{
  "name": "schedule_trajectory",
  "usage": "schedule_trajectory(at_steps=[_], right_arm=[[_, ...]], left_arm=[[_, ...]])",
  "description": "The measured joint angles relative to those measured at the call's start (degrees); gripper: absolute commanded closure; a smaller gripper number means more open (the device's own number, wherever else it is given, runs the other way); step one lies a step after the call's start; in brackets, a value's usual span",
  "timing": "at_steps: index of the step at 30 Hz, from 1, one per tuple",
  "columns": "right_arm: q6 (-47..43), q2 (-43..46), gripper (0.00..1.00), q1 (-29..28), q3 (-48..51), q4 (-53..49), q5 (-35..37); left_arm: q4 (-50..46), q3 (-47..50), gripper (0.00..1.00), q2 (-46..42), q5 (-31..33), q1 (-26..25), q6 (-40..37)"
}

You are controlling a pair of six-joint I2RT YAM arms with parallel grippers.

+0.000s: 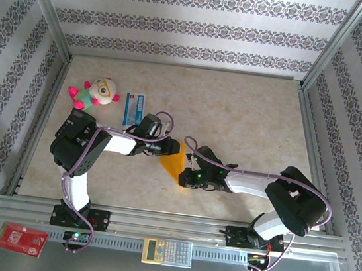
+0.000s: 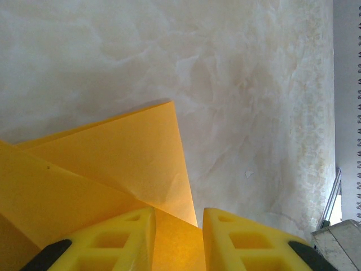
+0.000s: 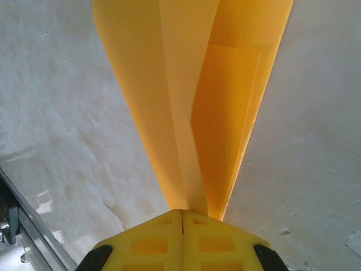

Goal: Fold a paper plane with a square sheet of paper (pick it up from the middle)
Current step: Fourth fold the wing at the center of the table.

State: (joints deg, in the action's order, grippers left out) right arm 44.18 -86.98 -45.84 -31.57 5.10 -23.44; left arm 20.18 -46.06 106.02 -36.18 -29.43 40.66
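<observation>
The orange-yellow sheet of paper (image 1: 172, 163) is folded into a tapering wedge of several layers and sits between the two grippers at mid-table. My right gripper (image 1: 186, 175) (image 3: 183, 213) is shut on the narrow end, and the folded paper (image 3: 197, 101) fans out away from it. My left gripper (image 1: 168, 148) (image 2: 179, 226) stands open at the paper's wider far side. A layer of the paper (image 2: 101, 164) lies in the gap between its fingers (image 2: 118, 243), which do not press on it.
A plush toy (image 1: 94, 94) and a blue-and-white packet (image 1: 134, 108) lie at the back left. A calculator (image 1: 167, 251) and a red packet (image 1: 20, 239) rest on the near metal ledge. Metal frame rails (image 1: 304, 135) border the marbled table (image 1: 238, 109).
</observation>
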Motion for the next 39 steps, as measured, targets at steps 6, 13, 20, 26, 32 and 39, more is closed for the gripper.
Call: schedule_trajectory(at_steps=[6,13,20,26,32,39], right_arm=[[0.87,-0.09,0.96,-0.02,0.26,0.74,-0.02],[1.29,-1.33,0.96,-0.04,0.28,1.66,-0.17],[3.21,-1.42,0.97,-0.07,1.92,4.79,-0.48],[3.93,-0.92,0.97,-0.04,2.71,6.16,-0.48],[4.33,0.74,0.97,0.00,2.69,4.48,-0.66],[5.16,1.20,0.97,-0.04,2.97,3.34,-1.09]], left_arm=[[0.00,0.00,0.70,0.00,-0.02,0.02,0.00],[0.00,0.00,0.70,0.00,0.00,0.04,0.00],[-0.07,0.00,0.70,-0.07,0.17,0.04,-0.04],[-0.63,0.00,0.70,-0.26,0.42,0.04,-0.22],[-0.70,-0.02,0.70,-0.28,0.42,0.04,-0.24],[-0.74,-0.02,0.70,-0.31,0.42,0.04,-0.39]])
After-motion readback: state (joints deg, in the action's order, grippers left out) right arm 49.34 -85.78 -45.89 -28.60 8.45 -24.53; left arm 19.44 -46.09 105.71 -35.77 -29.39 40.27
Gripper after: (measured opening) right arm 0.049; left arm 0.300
